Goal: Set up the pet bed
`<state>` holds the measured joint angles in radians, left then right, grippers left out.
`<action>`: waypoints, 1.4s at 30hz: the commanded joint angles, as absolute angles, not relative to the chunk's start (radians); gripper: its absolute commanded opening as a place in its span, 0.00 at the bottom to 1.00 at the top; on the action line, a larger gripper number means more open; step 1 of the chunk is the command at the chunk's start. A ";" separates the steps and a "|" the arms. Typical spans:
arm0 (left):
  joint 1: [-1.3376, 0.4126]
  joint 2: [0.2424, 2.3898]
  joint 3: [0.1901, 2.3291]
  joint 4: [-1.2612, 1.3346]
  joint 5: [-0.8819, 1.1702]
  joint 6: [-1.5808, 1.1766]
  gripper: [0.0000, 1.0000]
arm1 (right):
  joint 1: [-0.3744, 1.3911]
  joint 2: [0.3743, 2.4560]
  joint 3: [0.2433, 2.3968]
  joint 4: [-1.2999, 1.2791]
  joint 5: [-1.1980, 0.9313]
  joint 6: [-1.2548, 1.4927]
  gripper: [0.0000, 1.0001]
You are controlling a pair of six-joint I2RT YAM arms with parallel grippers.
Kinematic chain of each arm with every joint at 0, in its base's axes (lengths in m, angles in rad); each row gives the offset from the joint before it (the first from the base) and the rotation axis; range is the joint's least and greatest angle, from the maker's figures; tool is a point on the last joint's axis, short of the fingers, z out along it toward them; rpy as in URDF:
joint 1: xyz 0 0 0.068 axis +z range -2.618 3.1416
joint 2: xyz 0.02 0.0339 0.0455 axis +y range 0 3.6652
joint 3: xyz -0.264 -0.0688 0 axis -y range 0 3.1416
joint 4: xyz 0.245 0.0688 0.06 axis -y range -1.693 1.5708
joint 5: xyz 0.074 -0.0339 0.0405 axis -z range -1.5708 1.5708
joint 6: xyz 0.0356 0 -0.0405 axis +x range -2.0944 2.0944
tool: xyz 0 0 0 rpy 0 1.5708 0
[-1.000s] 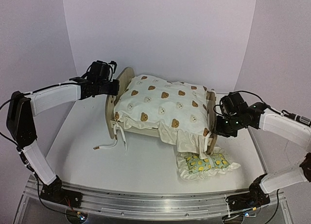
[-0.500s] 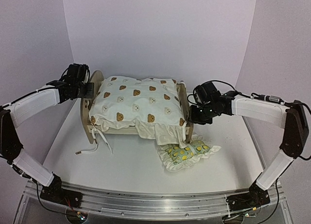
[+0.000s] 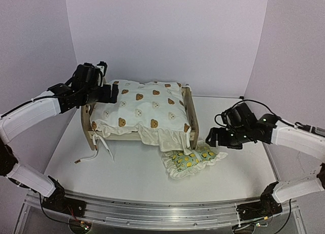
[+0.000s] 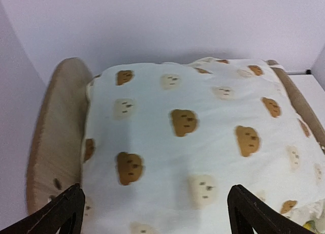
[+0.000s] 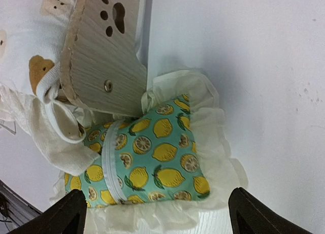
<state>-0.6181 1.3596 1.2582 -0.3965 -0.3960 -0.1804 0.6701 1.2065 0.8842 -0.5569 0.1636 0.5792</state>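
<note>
Pet bed (image 3: 191,117) stands on the tabletop (image 3: 152,180), left of the middle and towards the far side. A bear-print cushion (image 3: 147,107) lies on it and hangs over the near rail. A lemon pillow (image 3: 190,160) lies against the bed's near right corner. The left hand (image 3: 110,93) is spread wide above the cushion's left end, holding nothing. The right hand (image 3: 216,136) is spread wide too, just right of the pillow.
</note>
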 commanded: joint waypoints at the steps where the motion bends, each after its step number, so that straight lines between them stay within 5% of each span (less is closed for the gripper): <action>1: -0.742 1.437 1.371 -0.401 -0.415 -0.199 1.00 | 0.675 1.069 0.744 -0.576 0.242 0.718 0.98; 7: -0.870 1.529 1.419 -0.344 -0.347 -0.206 0.98 | 0.675 0.991 0.565 -0.420 0.256 0.850 0.98; 23: -1.064 1.713 1.460 -0.230 -0.124 -0.145 0.92 | 0.675 1.183 0.446 0.038 0.206 0.902 0.91; 25: -1.093 1.777 1.511 -0.232 -0.108 -0.128 0.92 | 0.675 1.224 0.446 0.076 0.200 0.902 0.83; 31: -1.121 1.928 1.635 -0.200 -0.072 -0.169 0.93 | 0.675 1.252 0.443 0.127 0.178 0.828 0.07; 32: -1.121 1.956 1.659 -0.191 -0.069 -0.176 0.92 | 0.675 1.235 0.443 0.127 0.175 0.816 0.00; 42: -1.121 2.182 1.864 -0.184 -0.122 -0.192 0.82 | 0.675 0.962 0.584 -0.210 0.189 0.636 0.00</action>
<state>-1.1257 2.1322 1.7726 -0.2229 -0.0897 -0.1825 0.6712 1.0649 0.4952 -0.0819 0.1795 0.7308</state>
